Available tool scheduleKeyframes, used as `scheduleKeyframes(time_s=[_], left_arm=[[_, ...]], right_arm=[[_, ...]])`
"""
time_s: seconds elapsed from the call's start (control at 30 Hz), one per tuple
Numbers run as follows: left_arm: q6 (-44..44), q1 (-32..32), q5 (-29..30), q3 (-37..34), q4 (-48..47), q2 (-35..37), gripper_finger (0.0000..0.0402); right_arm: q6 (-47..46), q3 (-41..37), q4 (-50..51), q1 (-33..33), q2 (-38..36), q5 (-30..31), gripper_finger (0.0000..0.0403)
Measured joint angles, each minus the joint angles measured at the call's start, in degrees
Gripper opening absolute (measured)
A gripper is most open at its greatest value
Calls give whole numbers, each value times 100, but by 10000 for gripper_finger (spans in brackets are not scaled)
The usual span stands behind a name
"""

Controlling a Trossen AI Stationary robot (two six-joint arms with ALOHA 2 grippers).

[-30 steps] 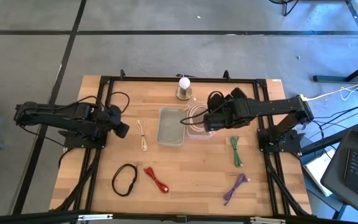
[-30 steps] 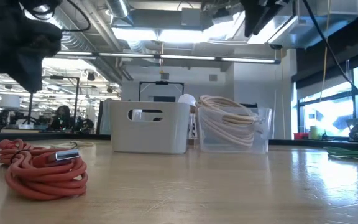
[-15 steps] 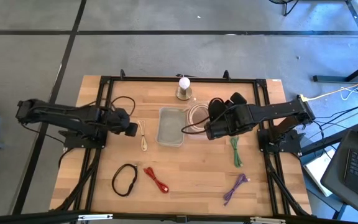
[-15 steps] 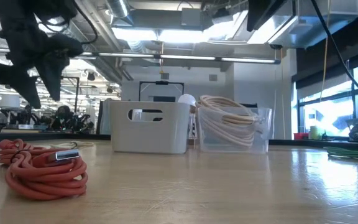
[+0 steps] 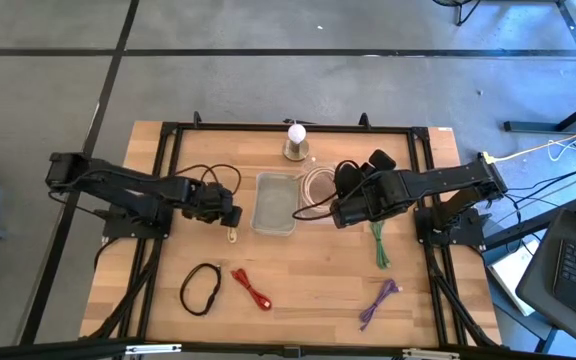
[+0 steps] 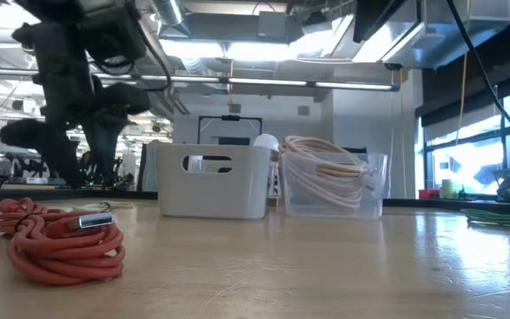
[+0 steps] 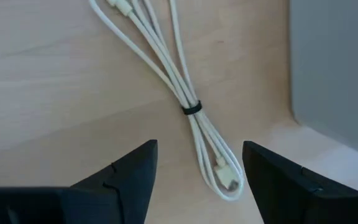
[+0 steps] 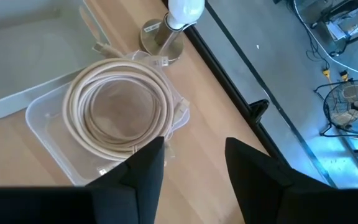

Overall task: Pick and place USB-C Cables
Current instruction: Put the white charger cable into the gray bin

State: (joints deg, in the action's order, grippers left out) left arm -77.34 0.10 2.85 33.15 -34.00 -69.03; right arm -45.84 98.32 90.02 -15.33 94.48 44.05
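Observation:
A folded cream-white USB-C cable bundle (image 7: pixel 191 107) with a black tie lies flat on the wooden table, left of the grey bin (image 5: pixel 275 203). My left gripper (image 7: pixel 197 180) hangs open just above its near end (image 5: pixel 232 235), pointing steeply down, one finger on either side, touching nothing. My right gripper (image 8: pixel 194 165) stands open and empty, high over the clear container (image 8: pixel 55 134), in which a cream coil (image 8: pixel 118 102) lies. On the table's near part lie a black loop (image 5: pixel 200 288), a red bundle (image 5: pixel 252 288), a green bundle (image 5: pixel 379 243) and a purple bundle (image 5: pixel 378 303).
A white ball on a round metal base (image 5: pixel 296 142) stands at the far edge behind the bins. A black frame (image 5: pixel 168 160) runs round the tabletop. In the low view the red bundle (image 6: pixel 60 239) lies close to the camera, and the grey bin (image 6: pixel 212 182) stands beside the clear container (image 6: pixel 330 182).
My left gripper has gone toward the table's right edge and down, until it hangs over the cream-white bundle beside the grey bin, and it has opened on the way. My right gripper has barely moved above the clear container.

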Motion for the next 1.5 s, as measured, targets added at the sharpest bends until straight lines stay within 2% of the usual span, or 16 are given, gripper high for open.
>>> scheduleKeyframes(time_s=[0.33,0.5,0.6,0.73,0.93,1.07,1.33,1.5], left_arm=[[28,242,-122,7,561,-983,230],[2,319,-66,24,737,-1143,229],[111,335,-3,17,686,-1122,215],[300,339,60,12,616,-1127,159],[730,337,290,0,552,-1133,21],[925,343,496,-33,618,-850,9],[916,353,918,-17,644,584,6],[952,345,870,-17,1058,1360,5]], right_arm=[[19,0,0,-222,0,-16,173],[-2,0,0,-284,0,-16,173],[-2,0,0,-293,0,-13,173],[-16,0,0,-293,0,27,173],[-26,0,0,-293,0,33,173],[-54,0,0,-302,0,-36,173],[-190,0,0,-435,0,-17,173],[-192,0,0,-435,0,-13,173]])
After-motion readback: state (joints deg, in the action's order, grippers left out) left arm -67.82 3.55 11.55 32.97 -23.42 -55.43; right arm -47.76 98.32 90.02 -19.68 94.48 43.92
